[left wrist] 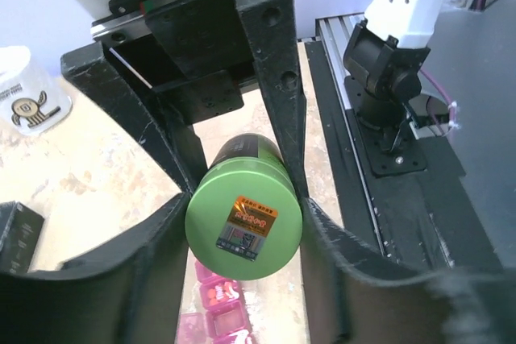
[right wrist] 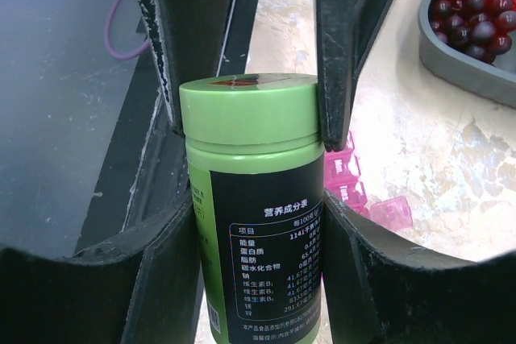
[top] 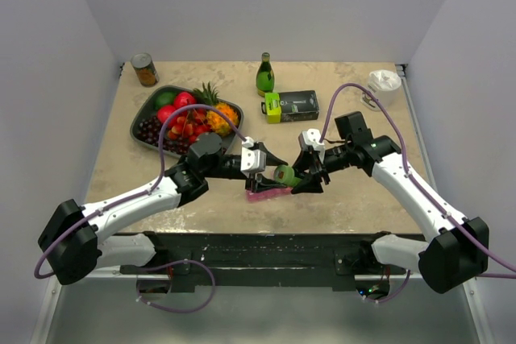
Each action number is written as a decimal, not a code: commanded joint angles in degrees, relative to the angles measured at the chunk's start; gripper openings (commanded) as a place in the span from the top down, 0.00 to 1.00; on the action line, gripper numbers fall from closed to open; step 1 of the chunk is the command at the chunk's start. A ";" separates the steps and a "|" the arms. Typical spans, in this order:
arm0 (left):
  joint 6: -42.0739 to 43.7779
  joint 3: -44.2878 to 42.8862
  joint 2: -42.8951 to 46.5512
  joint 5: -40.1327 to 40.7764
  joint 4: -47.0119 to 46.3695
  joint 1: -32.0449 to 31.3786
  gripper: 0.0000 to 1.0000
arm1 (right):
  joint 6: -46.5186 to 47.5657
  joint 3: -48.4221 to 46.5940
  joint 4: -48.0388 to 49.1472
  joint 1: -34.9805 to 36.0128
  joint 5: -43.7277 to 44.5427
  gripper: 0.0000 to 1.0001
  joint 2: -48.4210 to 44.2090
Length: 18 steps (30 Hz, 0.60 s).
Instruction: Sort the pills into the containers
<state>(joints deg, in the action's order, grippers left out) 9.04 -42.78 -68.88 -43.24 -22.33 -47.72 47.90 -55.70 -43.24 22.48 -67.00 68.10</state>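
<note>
Pill organiser (top: 266,192), where does it sit?

On the table (top: 363,199) near the front edge, midway between the two arms and well apart from the grey tray (top: 139,130) at the back left (heaped with fruit, no part of this job).

Why do both arms meet over it?

The right gripper (right wrist: 256,199) is clamped on the body of the green bottle (left wrist: 242,231), and the left gripper (left wrist: 242,203) is closed round its cap (right wrist: 250,110). One steadies and one twists, I'd judge, since a screw cap needs two holds. Holding it high above the pink strip makes for a long pour.

And what's inside?

The bottle is capped, so its contents are hidden. The compartments (right wrist: 391,211) that show are translucent pink. I can't tell whether any holds a pill, and no loose pills are in view
</note>
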 commanded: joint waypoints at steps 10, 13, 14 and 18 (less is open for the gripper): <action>-28.35 -6.07 0.07 17.21 9.66 -0.62 1.00 | -2.81 -0.20 4.13 0.02 2.84 1.00 -1.30; -38.63 -7.83 -0.20 18.89 12.48 -0.70 1.00 | -4.13 0.33 5.80 0.11 4.16 1.00 -1.39; -43.18 -8.45 -0.37 19.51 13.35 -0.70 1.00 | -4.39 0.42 6.24 0.11 4.51 1.00 -1.39; -52.09 -11.43 -1.52 19.34 17.13 -0.70 1.00 | -5.09 0.42 6.86 0.02 5.65 1.00 -1.74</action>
<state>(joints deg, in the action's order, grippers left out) -25.87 -49.39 -69.82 -27.09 -9.06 -48.77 42.52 -55.37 -40.03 22.48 -63.70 68.07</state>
